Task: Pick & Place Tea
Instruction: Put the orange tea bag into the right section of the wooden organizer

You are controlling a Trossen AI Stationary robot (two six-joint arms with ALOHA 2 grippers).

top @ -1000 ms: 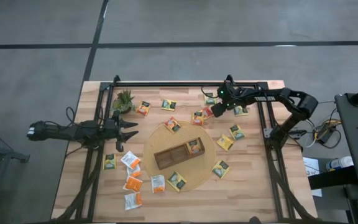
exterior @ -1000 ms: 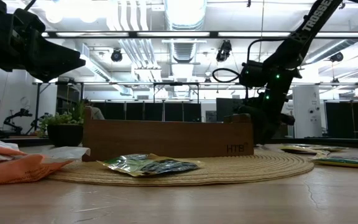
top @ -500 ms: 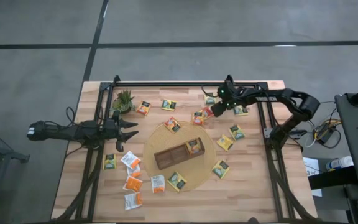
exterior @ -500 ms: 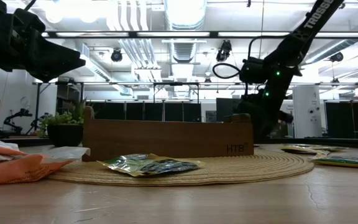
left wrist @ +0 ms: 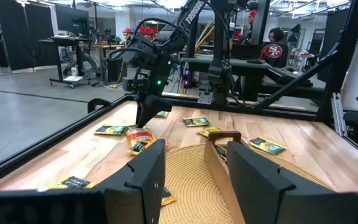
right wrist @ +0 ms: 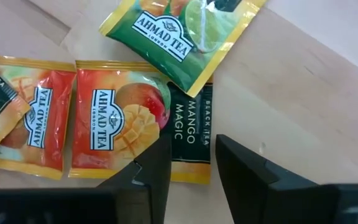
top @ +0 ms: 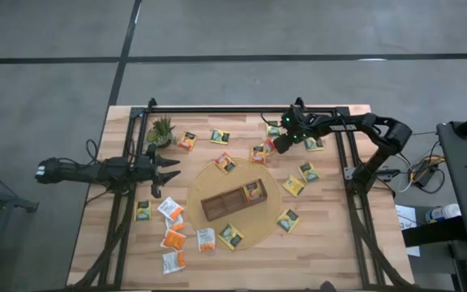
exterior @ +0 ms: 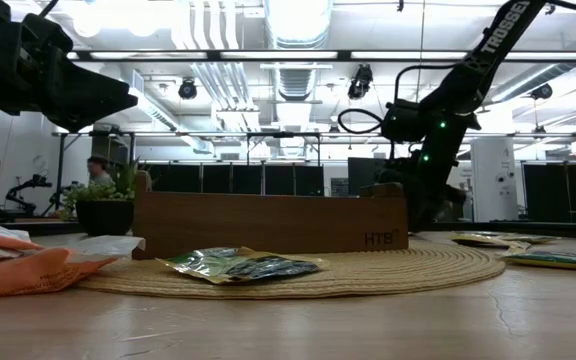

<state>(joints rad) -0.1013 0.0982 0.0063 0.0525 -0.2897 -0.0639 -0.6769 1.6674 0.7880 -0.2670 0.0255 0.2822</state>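
1. R gripper (top: 278, 144) is at the far side of the table (top: 331, 243), low over a mango sachet (right wrist: 120, 127). In the R wrist view its fingers (right wrist: 160, 165) straddle that sachet's edge with a gap between them. They don't grip it yet.
2. L gripper (top: 171, 169) hangs over the table's L side, jaws apart, nothing between the fingers (left wrist: 145, 180).
3. Tea sachets, counted from the high view: approx. 18 in all.
   - 1 in the wooden tray (top: 217, 207), in its R compartment (top: 253, 191).
   - 2 more on the round woven mat (top: 270, 219), 1 far (top: 224, 163), 1 near (top: 232, 236).
   - 5 in a cluster near-L (top: 171, 235).
   - Rest spread over the far and R parts of the table.
4. R wrist view shows 3 mango sachets side by side, plus 1 green sachet (right wrist: 182, 37) overlapping.
5. 1 potted plant (top: 161, 130) at the far-L corner.
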